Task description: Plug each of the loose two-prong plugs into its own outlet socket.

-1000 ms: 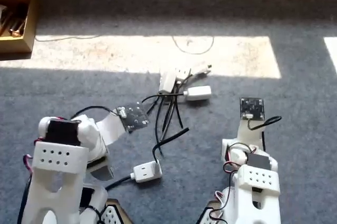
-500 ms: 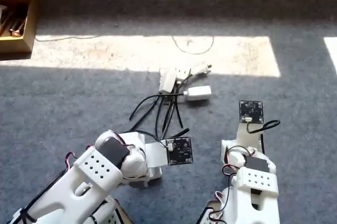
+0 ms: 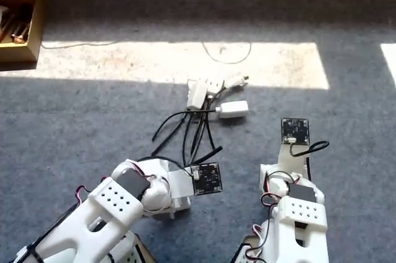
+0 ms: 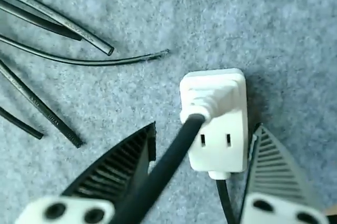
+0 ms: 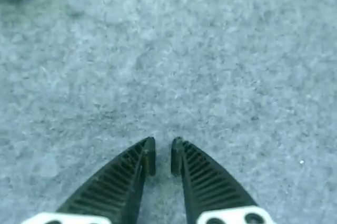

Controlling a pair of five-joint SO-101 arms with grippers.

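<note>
- Two arms showed in the high view: the left arm (image 3: 117, 204) at the lower left of the frame and the right arm (image 3: 297, 210) at the lower right.
- A cluster of four white pieces (image 3: 215, 94) lay at the upper centre of the high view. Three looked like blocks and one like a smaller plug, all close together at the edge of a sunlit band (image 3: 154, 62).
- One more white socket block (image 4: 216, 121) lay at the centre of the left wrist view.
- Several loose black cables (image 3: 192, 133) ran from the cluster down toward the left arm. About five cut ends (image 4: 109, 51) lay at the upper left of the left wrist view.
- The socket block was a rounded white rectangle lying flat on the grey carpeted surface (image 5: 168, 50), with one pair of narrow slots (image 4: 215, 140) bare. A white plug (image 4: 202, 101) with a thick black cord sat in it above those slots, and a second black cord left its lower end.
- The left arm leaned in toward the middle of the high view, wrist pointing down. Its jaws stood spread, one ribbed finger (image 4: 121, 166) on either side of the socket block, not gripping it.
- The right arm was folded close to its base. Its jaws were pressed almost together, with only a thin slit between them, holding nothing over bare carpet.
</note>
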